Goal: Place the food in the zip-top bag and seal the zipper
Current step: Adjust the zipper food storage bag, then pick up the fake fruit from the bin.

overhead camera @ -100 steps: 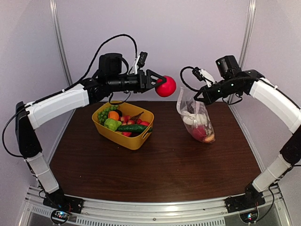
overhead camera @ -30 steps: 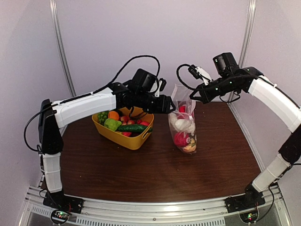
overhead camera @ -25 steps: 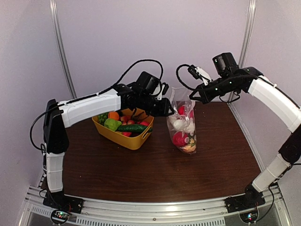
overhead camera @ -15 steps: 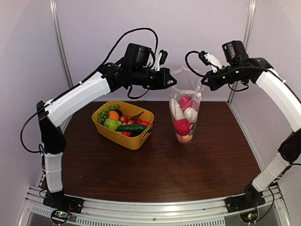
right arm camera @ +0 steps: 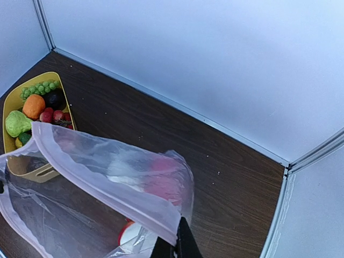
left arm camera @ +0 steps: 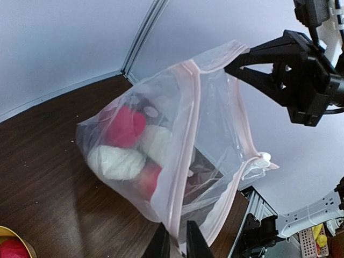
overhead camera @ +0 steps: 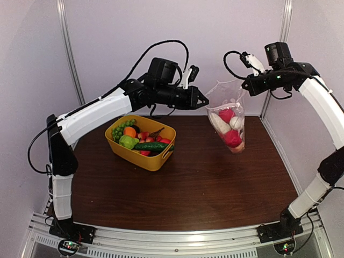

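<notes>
**Claw** (right arm camera: 177,243): dark fingers pinched together on the edge of the bag.
**Bag** (right arm camera: 75,188): clear plastic, spreading left of the claw with its mouth gaping. A pale pink zipper strip (right arm camera: 102,176) runs up and left from the claw.
**Contents:** a white piece (right arm camera: 126,166) and a red piece (right arm camera: 161,185), blurred through the plastic.
**Tub** (right arm camera: 63,94): yellow, far left of the claw, holding green grapes (right arm camera: 38,87), an orange piece (right arm camera: 34,106) and a light green piece (right arm camera: 17,123).
**Surface** (right arm camera: 231,161): dark brown wood beyond the claw.

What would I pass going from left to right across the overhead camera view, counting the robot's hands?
First the yellow plastic tub holding toy fruit and vegetables, then the left hand, then the clear dotted plastic zip-top bag, then the right hand.
</notes>
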`<action>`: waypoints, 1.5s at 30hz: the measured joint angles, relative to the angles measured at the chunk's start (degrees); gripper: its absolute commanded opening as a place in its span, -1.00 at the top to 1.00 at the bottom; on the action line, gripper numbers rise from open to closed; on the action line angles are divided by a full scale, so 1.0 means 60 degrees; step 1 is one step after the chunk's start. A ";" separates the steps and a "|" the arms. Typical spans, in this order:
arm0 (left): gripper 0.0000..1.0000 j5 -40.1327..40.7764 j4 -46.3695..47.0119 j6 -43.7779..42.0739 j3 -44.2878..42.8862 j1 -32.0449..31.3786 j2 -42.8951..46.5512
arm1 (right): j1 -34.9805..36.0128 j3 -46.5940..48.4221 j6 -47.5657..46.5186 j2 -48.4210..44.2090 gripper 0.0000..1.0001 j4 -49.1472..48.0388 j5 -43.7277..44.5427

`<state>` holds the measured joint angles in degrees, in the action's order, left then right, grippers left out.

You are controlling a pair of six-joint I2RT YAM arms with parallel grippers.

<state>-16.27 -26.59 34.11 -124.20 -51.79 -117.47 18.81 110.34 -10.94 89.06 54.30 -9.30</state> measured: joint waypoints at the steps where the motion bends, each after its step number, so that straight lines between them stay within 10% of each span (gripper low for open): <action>1: 0.57 -0.0055 -0.0007 -0.0004 0.0040 0.0018 -0.0062 | -0.0011 0.0004 0.0004 0.0000 1.00 0.0000 0.0000; 5: -0.22 -0.0324 0.0033 -0.0135 0.0084 0.0117 -0.0131 | -0.0018 0.0015 0.0033 0.0000 1.00 0.0007 0.0007; 9: -0.49 -0.0488 0.0186 -0.0331 0.0390 0.0193 0.0004 | -0.0018 -0.0040 0.0033 -0.0007 1.00 -0.0015 0.0029; 24: -0.57 0.2572 -0.1752 -0.1020 0.6204 0.2951 0.3519 | 0.0080 -0.2033 0.0215 -0.0219 1.00 -0.0594 -0.1636; 45: -0.53 0.3668 -0.4007 -0.2124 0.6200 0.3770 0.2295 | 0.0357 -0.2138 0.0321 -0.0219 1.00 -0.0809 -0.2069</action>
<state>5.74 -50.63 21.37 -87.00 -29.17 -103.70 20.95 97.51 -9.02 87.74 49.45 -21.71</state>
